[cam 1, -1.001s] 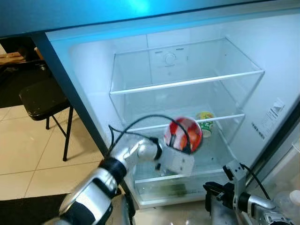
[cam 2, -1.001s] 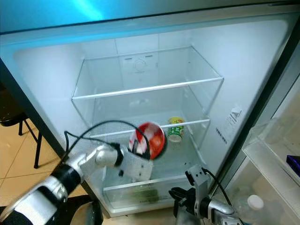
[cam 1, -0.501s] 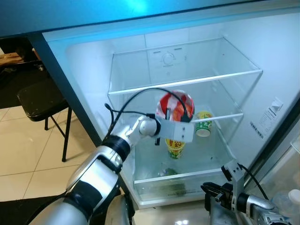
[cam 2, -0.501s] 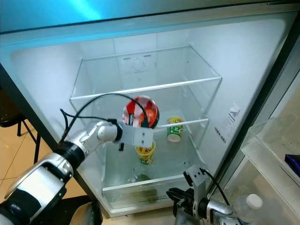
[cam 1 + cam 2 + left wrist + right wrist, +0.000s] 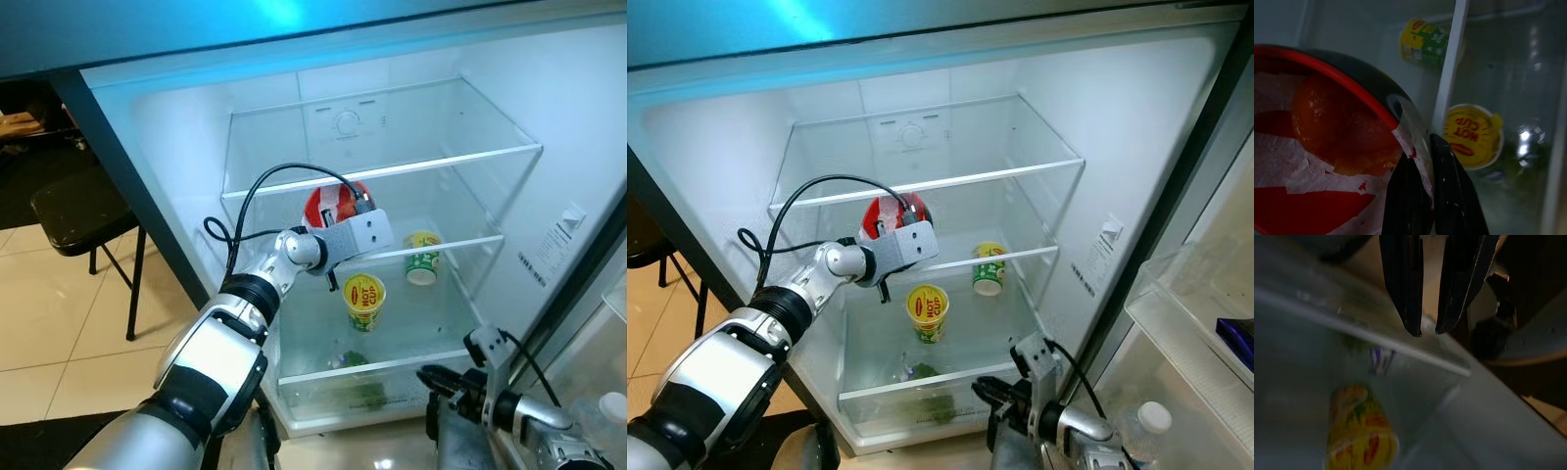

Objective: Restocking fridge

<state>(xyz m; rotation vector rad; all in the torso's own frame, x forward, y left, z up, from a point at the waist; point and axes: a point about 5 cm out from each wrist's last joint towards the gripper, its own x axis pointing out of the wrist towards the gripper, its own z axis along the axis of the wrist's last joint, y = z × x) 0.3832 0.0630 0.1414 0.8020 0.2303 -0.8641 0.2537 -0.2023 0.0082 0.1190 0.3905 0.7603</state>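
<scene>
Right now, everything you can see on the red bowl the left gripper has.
The red bowl is round, black outside with a red rim, covered in clear film; orange-red food and white patches show through. It is tipped on edge, its covered mouth facing out of the fridge. The left gripper pinches its rim, both black fingers closed on the edge. It sits at the left of the middle glass shelf; whether it rests on the glass cannot be told.

My left gripper [image 5: 1422,147] carries the red round plastic-wrapped bowl [image 5: 333,203] up and leftward, uncovering the yellow paper cup [image 5: 363,301] mid-frame.
</scene>
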